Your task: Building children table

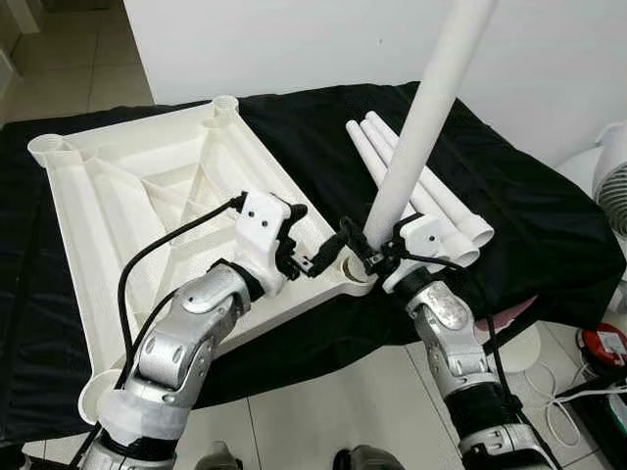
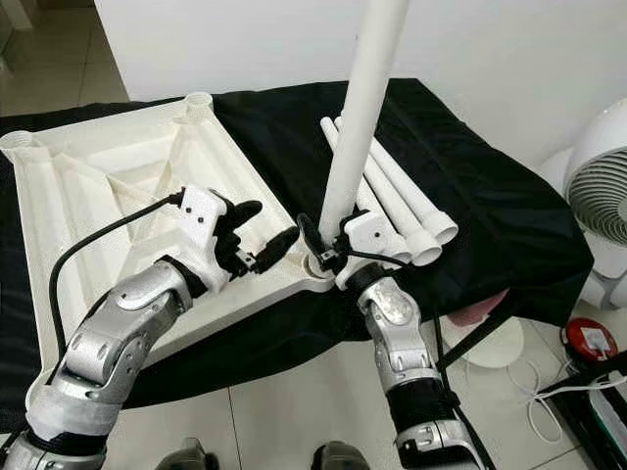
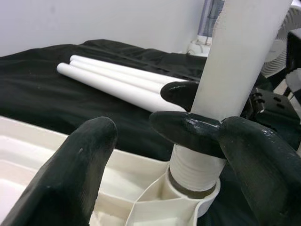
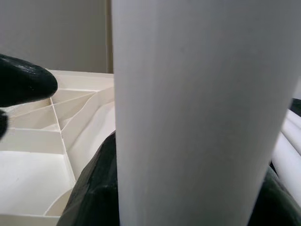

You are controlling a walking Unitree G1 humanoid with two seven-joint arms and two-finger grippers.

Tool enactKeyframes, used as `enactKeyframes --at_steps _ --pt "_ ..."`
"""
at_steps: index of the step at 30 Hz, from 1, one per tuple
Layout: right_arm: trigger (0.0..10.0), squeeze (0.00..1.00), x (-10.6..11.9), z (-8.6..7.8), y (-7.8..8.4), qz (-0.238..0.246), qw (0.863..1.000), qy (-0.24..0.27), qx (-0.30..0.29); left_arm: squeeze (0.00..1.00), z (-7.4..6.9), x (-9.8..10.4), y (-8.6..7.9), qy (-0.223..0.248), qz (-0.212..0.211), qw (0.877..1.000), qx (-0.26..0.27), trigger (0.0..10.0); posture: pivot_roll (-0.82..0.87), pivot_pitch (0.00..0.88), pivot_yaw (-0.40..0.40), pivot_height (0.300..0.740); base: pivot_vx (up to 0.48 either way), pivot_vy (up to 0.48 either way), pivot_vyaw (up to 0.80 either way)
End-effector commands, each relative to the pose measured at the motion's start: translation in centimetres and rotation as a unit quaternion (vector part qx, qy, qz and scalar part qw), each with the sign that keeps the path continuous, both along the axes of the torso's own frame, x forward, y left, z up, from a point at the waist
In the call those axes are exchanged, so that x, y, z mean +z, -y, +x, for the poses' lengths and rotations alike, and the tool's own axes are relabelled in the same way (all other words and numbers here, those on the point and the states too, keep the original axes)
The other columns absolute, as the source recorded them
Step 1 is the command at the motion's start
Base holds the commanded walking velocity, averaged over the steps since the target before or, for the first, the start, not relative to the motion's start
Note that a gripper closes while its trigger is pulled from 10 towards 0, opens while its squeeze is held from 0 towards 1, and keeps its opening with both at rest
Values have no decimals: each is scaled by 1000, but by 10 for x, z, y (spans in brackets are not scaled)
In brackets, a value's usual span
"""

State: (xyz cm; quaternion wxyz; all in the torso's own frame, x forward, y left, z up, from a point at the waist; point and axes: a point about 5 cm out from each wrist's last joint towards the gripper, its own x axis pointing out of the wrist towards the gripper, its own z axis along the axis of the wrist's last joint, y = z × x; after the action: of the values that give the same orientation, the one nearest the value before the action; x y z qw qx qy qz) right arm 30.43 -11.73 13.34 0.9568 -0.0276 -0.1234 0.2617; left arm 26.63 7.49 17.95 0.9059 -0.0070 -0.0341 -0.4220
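My right gripper (image 1: 367, 247) clamps a leg (image 1: 416, 127) upright, threaded end in the tabletop (image 1: 118, 186) corner socket (image 3: 193, 200); left gripper (image 1: 318, 257) just beside, fingers apart, hovering.

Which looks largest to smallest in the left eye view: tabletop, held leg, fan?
1. Upturned tabletop, widest.
2. Held leg, in the right gripper, its end at the corner socket; nearness enlarges it.
3. Fan, cut off by the frame, so its size is unsure.

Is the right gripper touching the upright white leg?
Touching. Left wrist view shows the right gripper fingers clamped around the upright leg above its threaded end.
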Motion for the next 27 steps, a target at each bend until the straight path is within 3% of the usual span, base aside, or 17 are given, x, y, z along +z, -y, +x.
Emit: enactKeyframes --at_steps 1,11,27 --pt "10000 0 -27 -4 3 -20 998 -61 -1 0 -6 1 5 1 4 999 -49 10000 12 33 -15 740 0 0 0" --pt "10000 0 -26 -3 -3 -23 998 -54 15 0 -8 0 7 0 5 999 -51 10000 18 33 -22 740 0 0 0" --pt "10000 0 -33 -20 -8 -67 995 -22 66 0 -9 1 7 -1 3 999 -50 10000 11 34 -24 740 0 0 0"
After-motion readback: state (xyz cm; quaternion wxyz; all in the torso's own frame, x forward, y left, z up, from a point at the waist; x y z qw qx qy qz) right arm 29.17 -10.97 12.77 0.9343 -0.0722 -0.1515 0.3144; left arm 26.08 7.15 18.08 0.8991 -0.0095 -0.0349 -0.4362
